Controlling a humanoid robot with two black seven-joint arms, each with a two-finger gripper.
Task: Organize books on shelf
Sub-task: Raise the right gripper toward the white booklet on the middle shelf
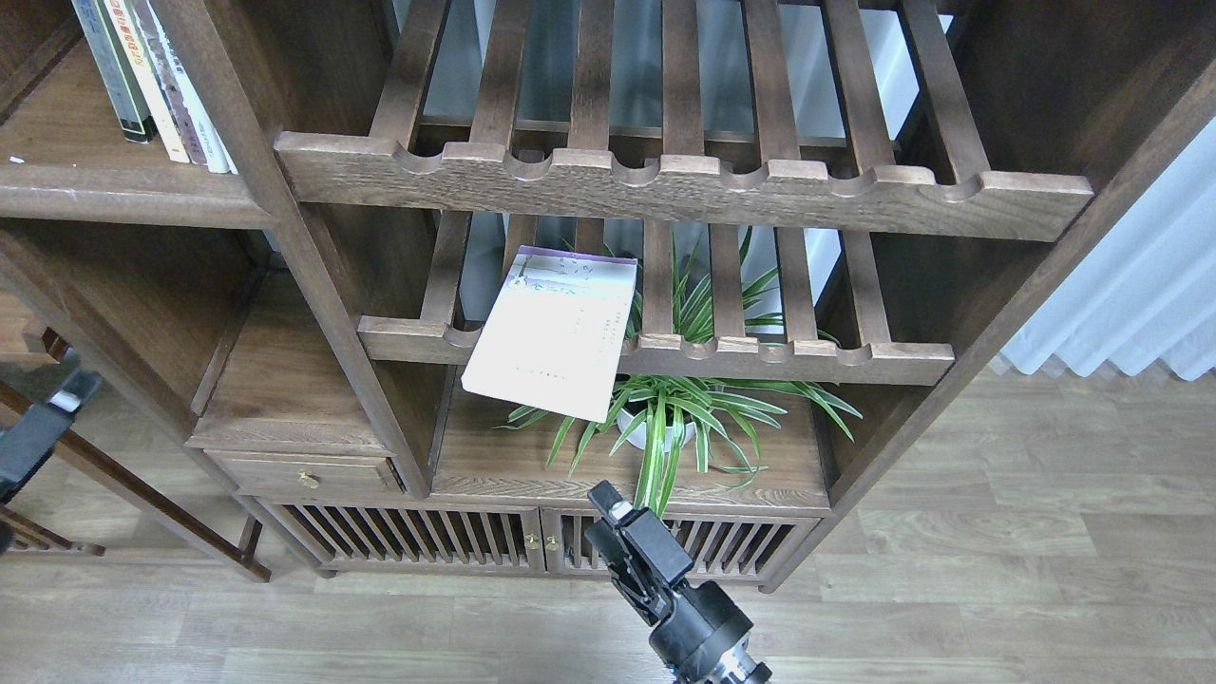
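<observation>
Pale lavender-white book (556, 332) tilted on lower slatted rack (760, 356), overhanging front rail; right gripper (613, 513) below, finger state indiscernible; left gripper (57, 404) likewise indiscernible.

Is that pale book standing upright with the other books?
No, the pale book lies tilted on the lower slatted rack, far from the upright books on the shelf.

Row of upright books (152, 81) upper left cropped by frame's top, left gripper (52, 404) at left edge too dark to read, plant pot (651, 427) mid-frame mostly leaf-hidden
</observation>
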